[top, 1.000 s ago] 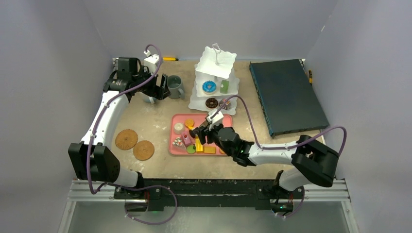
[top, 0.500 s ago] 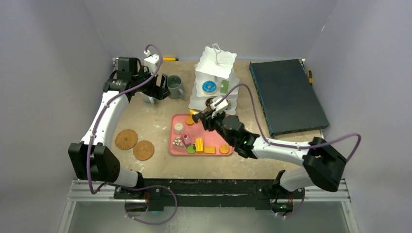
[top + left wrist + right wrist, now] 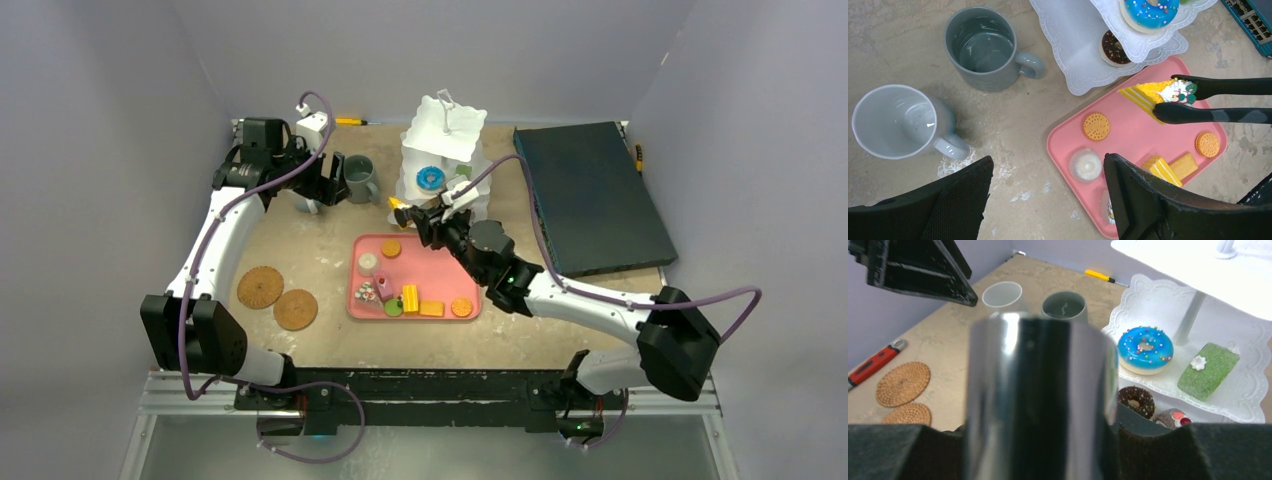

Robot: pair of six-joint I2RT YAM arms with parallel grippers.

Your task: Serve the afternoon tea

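The right gripper (image 3: pixel 428 220), clamped on black tongs (image 3: pixel 1218 116) pinching the yellow cake slice (image 3: pixel 1147 94) over the pink tray's (image 3: pixel 1128 127) far edge, has the white stand (image 3: pixel 1068 35) just to the slice's right; the left gripper (image 3: pixel 320 185) hangs open near the white mug (image 3: pixel 893 122).

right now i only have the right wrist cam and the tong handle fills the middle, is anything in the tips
Observer: Yes. The left wrist view shows the black tongs pinching a yellow cake slice by its frosted end.
Operator: where is it vs the stand
Observer: Beside the bottom tier's edge of the white stand, near the far end of the pink tray.
Operator: whats on the tray
Observer: Two round biscuits, a white pastry and another yellow slice, among others.
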